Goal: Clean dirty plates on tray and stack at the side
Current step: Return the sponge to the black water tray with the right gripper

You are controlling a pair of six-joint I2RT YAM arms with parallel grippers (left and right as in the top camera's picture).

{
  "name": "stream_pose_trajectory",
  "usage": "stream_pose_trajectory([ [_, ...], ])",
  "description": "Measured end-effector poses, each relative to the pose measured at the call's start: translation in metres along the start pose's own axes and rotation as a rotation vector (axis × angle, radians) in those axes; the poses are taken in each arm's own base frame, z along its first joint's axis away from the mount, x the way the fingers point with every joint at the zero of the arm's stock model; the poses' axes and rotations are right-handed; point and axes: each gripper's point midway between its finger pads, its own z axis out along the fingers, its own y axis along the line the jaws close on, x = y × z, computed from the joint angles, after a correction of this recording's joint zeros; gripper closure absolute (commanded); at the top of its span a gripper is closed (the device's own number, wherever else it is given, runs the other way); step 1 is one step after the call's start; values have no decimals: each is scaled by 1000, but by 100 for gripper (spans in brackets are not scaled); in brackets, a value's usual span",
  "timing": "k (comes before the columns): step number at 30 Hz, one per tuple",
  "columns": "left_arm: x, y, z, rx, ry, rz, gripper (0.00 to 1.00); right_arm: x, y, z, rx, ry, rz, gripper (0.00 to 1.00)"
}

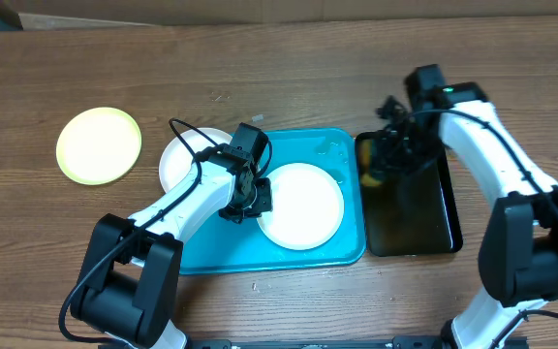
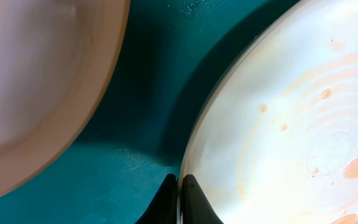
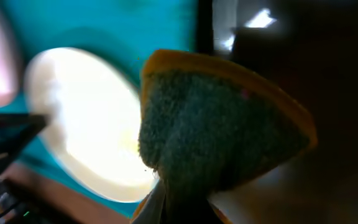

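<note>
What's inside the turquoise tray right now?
A smeared white plate, rim pinched in the left tool, and a second white plate at the tray's left edge. The left arm covers part of the second, so any smears there can't be seen.

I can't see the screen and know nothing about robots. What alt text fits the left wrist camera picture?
The left hand pinches the rim of a white plate streaked with red-orange smears, its two dark fingertips meeting at the bottom edge. The plate lies on a turquoise tray; a second pale plate fills the upper left.
</note>
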Motion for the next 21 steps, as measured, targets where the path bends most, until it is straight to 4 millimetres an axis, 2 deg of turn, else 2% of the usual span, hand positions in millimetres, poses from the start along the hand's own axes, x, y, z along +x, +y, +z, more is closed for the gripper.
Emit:
stream_pose_trajectory([
  [2,0,0,0,0,0,0,96,-2,-22,-5,62,-14,37,96],
  [10,0,0,0,0,0,0,96,1,-62,10,225,-31,74,96],
  [11,0,0,0,0,0,0,96,0,-66,13,240,-40,77,86],
  [13,0,0,0,0,0,0,96,0,-72,17,259,-50,85,54],
  [16,0,0,0,0,0,0,95,1,-76,19,277,-54,92,40],
  [17,0,0,0,0,0,0,95,1,-76,19,279,-53,91,38],
  [19,0,0,0,0,0,0,88,1,-77,19,280,-53,96,36],
  [21,0,0,0,0,0,0,81,2,-76,16,282,-47,111,23],
])
